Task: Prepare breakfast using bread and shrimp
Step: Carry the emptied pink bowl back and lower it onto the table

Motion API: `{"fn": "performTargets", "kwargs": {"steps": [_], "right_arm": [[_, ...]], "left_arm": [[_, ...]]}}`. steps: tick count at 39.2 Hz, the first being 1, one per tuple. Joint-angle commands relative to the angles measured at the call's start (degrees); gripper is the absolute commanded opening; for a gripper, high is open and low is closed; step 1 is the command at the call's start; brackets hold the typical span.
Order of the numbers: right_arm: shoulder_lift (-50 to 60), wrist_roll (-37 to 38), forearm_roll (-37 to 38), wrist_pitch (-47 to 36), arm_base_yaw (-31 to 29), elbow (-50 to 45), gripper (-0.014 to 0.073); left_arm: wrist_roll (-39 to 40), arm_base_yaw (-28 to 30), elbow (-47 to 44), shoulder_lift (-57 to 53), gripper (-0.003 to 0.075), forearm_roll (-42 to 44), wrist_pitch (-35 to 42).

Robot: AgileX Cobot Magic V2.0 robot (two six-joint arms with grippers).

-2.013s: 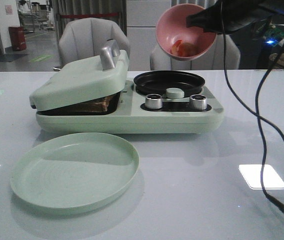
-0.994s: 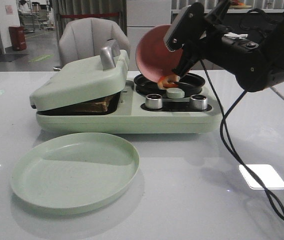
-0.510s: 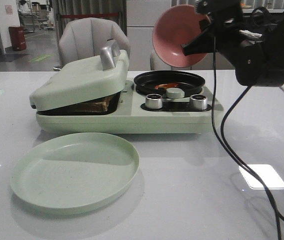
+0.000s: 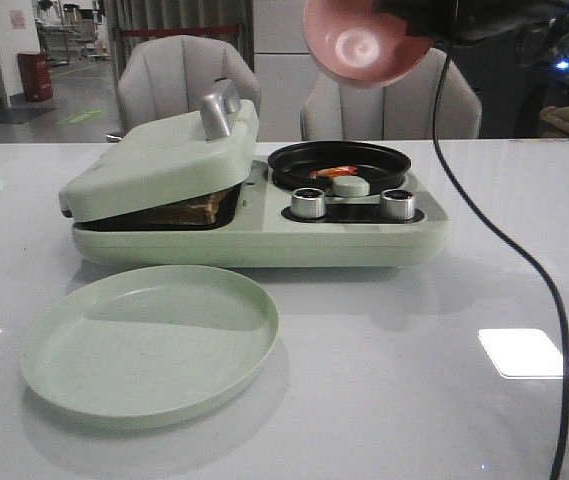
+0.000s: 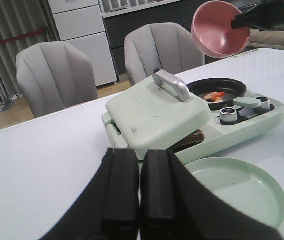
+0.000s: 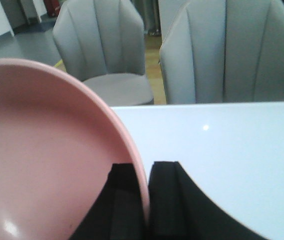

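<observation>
The bread lies inside the green breakfast maker, its brown edge showing under the part-lowered lid. Small orange-pink shrimp lie in the maker's round black pan; in the left wrist view the shrimp show there too. My right gripper is shut on the rim of a pink bowl, held high above the pan. The bowl looks empty. My left gripper is shut on nothing, well back from the maker.
A pale green plate sits on the white table in front of the maker. Two metal knobs and a green knob front the pan. A black cable hangs at the right. Grey chairs stand behind the table.
The right gripper tipped the pink bowl over the black pan and the shrimp dropped in. The bowl has since risen, empty, to the top of the front view.
</observation>
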State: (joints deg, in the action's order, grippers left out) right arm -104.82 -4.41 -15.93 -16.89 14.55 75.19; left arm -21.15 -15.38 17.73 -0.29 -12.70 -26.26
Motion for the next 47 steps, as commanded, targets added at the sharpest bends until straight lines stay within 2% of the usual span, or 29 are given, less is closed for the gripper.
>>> {"fn": "performTargets", "kwargs": {"steps": [1, 10, 24, 38, 47], "right_arm": [[7.47, 0.23, 0.44, 6.49, -0.86, 1.4, 0.0114], [11.76, 0.23, 0.44, 24.19, -5.33, 1.4, 0.0114], [11.56, -0.35, 2.68, 46.4, -11.9, 1.4, 0.0114], [6.37, -0.35, 4.25, 58.42, -18.17, 1.29, 0.0114], [0.97, -0.78, 4.18, 60.61, -19.09, 1.29, 0.0114]], "left_arm": [[0.47, -0.18, 1.34, -0.92, 0.0114, -1.0, 4.27], [0.47, -0.18, 1.34, -0.92, 0.0114, -1.0, 4.27], [0.47, -0.18, 1.34, -0.92, 0.0114, -1.0, 4.27], [0.47, -0.18, 1.34, -0.92, 0.0114, -1.0, 4.27], [0.47, -0.18, 1.34, -0.92, 0.0114, -1.0, 4.27]]}}
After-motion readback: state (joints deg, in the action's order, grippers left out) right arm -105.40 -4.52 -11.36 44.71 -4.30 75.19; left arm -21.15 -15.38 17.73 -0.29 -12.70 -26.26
